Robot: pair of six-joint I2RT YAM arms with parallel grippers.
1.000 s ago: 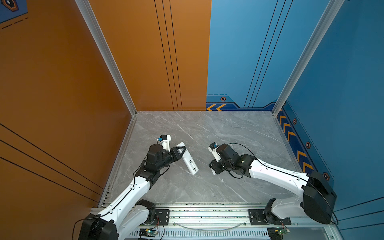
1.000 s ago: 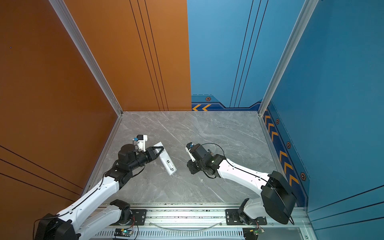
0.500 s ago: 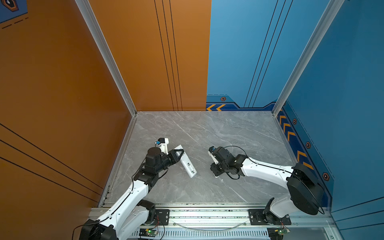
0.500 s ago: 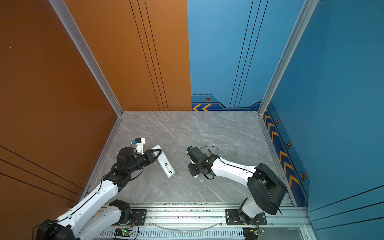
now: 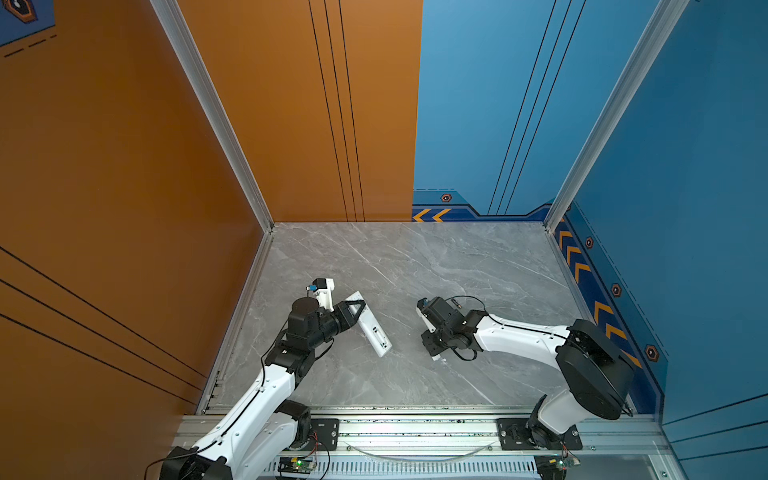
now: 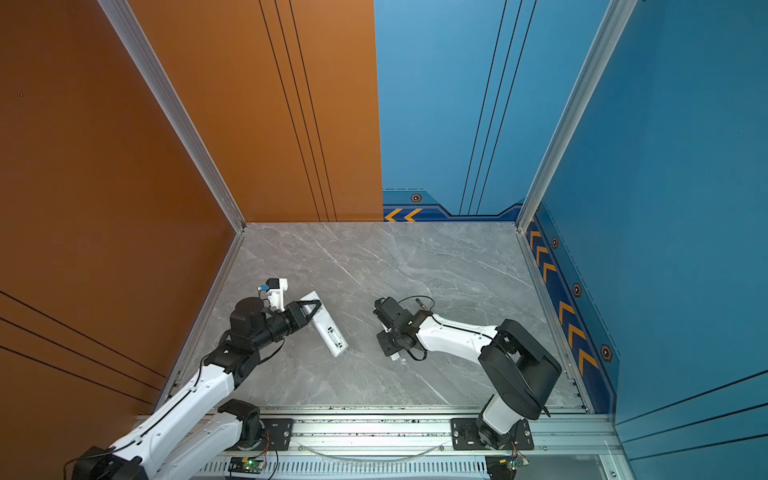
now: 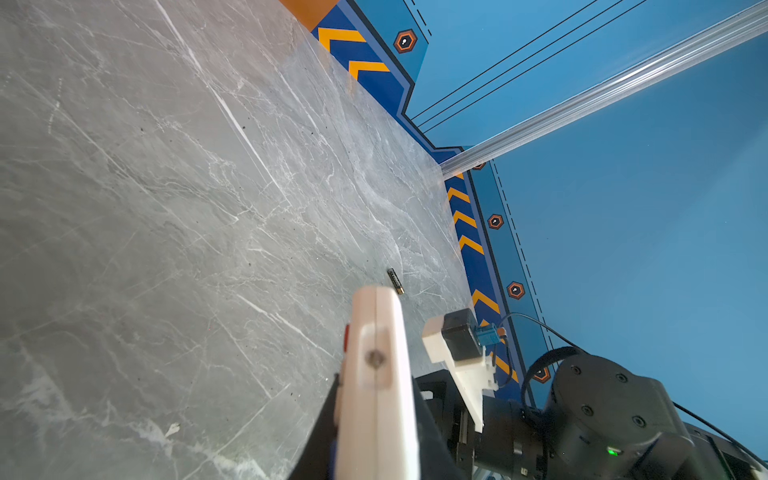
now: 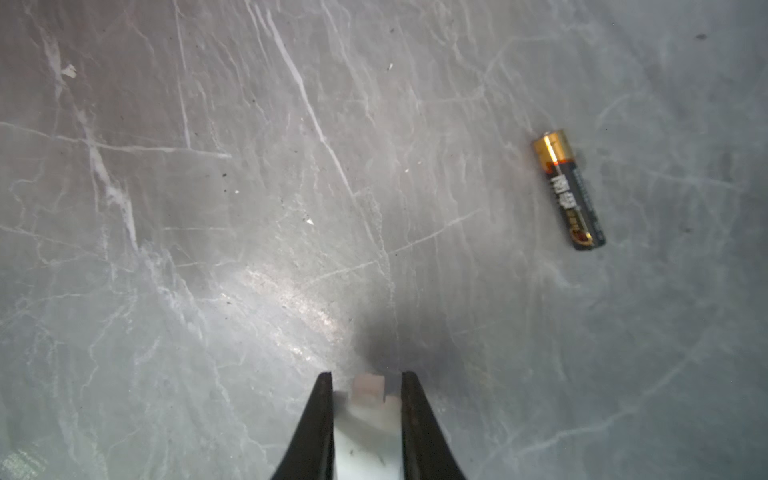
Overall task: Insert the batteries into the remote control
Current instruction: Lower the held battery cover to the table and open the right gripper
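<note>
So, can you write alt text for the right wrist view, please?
Two black fingers pinch a small white plastic piece over a grey marble table. One battery, black with a gold end, lies on the table, apart from them.

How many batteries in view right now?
1: a battery lying loose on the table, apart from the right gripper. A second may be hidden.

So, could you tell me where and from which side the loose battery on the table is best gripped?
Probably across the black mid-body of the battery, from straight above: it lies flat on the table, alone, so its long round sides are free and the jaws can straddle its width.
</note>
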